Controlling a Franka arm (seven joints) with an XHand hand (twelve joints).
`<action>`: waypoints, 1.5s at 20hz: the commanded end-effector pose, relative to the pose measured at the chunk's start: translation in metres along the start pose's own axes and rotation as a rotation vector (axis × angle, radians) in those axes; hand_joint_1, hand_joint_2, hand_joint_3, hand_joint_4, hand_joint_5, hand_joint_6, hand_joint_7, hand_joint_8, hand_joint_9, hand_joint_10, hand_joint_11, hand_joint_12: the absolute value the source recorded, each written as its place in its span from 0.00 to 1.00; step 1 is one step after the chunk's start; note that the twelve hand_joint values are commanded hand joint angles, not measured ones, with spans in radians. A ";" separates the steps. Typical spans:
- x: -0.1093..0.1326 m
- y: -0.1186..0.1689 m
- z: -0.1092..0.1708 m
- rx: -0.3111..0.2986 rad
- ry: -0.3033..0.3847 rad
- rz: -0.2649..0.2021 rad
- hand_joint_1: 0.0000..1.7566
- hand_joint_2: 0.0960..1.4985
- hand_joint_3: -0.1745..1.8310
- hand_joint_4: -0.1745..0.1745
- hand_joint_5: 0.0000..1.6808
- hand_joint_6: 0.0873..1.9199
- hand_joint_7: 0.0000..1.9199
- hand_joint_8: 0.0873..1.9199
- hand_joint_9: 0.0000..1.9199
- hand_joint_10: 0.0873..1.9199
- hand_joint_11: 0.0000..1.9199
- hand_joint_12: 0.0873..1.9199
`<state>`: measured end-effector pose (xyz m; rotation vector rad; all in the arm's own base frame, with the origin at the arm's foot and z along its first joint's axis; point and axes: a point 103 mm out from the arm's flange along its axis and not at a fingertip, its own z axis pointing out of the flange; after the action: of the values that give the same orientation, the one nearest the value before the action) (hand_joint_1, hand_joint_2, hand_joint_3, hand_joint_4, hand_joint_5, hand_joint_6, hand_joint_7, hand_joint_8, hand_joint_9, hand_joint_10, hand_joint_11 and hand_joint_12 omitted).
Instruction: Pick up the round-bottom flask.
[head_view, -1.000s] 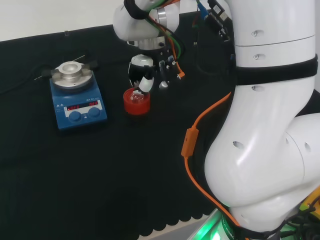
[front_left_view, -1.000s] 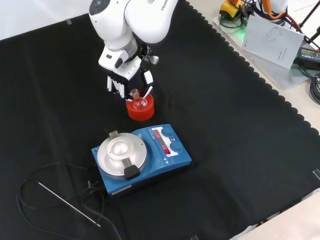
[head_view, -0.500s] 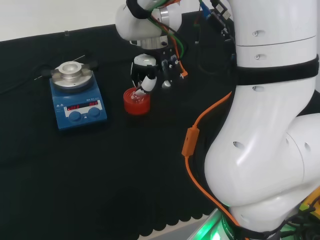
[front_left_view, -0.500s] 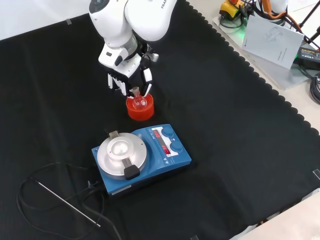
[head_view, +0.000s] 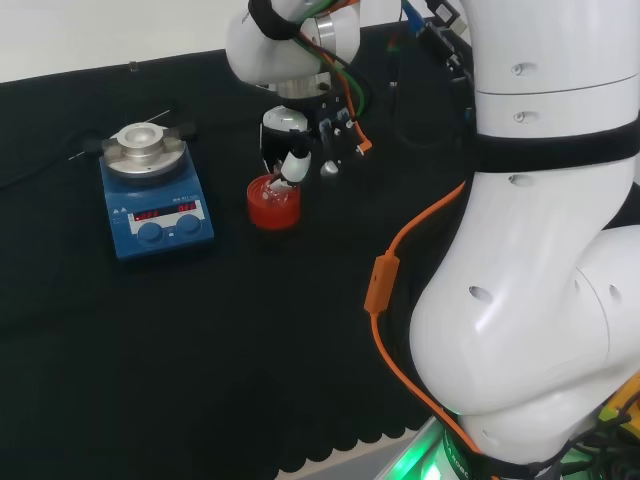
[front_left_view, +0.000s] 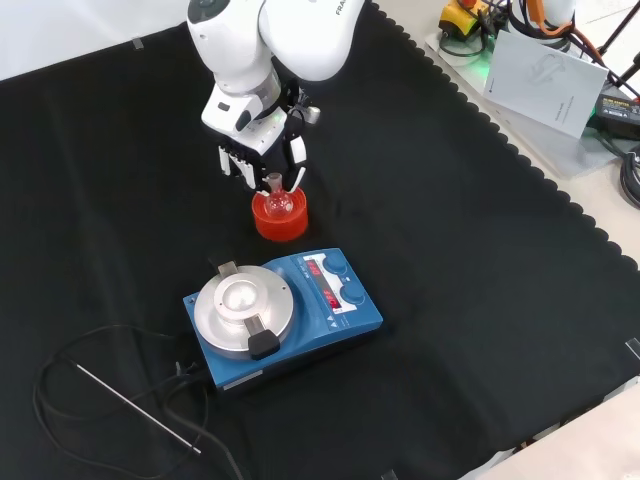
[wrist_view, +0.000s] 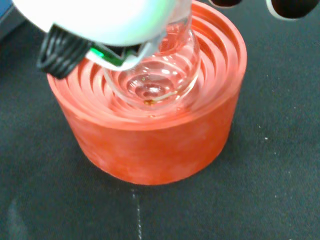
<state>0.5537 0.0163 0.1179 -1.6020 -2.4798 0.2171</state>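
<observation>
**A:** Which way does the round-bottom flask (front_left_view: 278, 200) stand?

**B:** Upright, neck up and bulb down; its long axis runs about vertical. In the wrist view the bulb (wrist_view: 155, 75) sits in the middle of the ribbed rings.

**A:** How does it look?

**B:** Clear glass, small, with a round belly and a short narrow neck. The red of the stand shows through it.

**A:** Count things, left to right in the head view.

**B:** One blue stirrer plate (head_view: 155, 205) with a round metal top, then one red ribbed stand (head_view: 273, 204) with the one flask seated in it, then the arm's white links (head_view: 540, 250). In the front view one thin metal rod (front_left_view: 135, 407) lies on the cloth near the plate's cable.

**A:** And the hand (front_left_view: 262, 150)?

**B:** It hangs over the stand, fingers (front_left_view: 297, 157) pointing down on either side of the neck. Whether they touch or pinch the glass I cannot tell.
</observation>
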 end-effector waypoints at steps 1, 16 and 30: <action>0.005 0.003 -0.005 -0.013 -0.026 -0.005 0.76 0.26 0.56 0.00 0.77 0.28 0.78 0.27 0.86 0.24 0.63 0.57; 0.010 0.006 -0.009 -0.010 -0.052 -0.025 0.76 0.25 0.59 0.00 0.74 0.34 0.75 0.36 0.88 0.24 0.70 0.51; 0.014 0.002 -0.013 -0.018 -0.045 -0.026 0.76 0.24 0.61 0.00 0.74 0.35 0.75 0.37 0.88 0.25 0.72 0.49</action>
<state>0.5545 0.0298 0.1312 -1.5864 -2.5388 0.2335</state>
